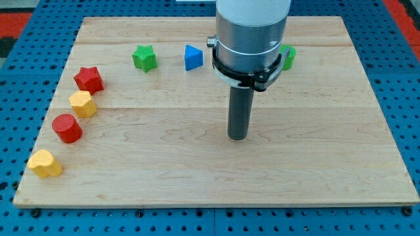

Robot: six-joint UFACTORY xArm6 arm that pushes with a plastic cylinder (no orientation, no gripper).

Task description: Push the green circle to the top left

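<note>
A: Where was the green plastic circle (289, 56)?

B: Far right, mostly hidden behind the arm. My tip (237, 137), a bare rod grasping nothing, rested mid-board on the wooden board (197, 177), nearer and left of it.

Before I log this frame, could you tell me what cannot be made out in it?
- Green block at the view's top right: mostly hidden behind the arm's grey housing, so its shape is unclear in the camera view.
- Arm above the housing: cut off by the top edge.
- My tip shows, well clear of every block; whether it touches the board cannot be told.
</note>
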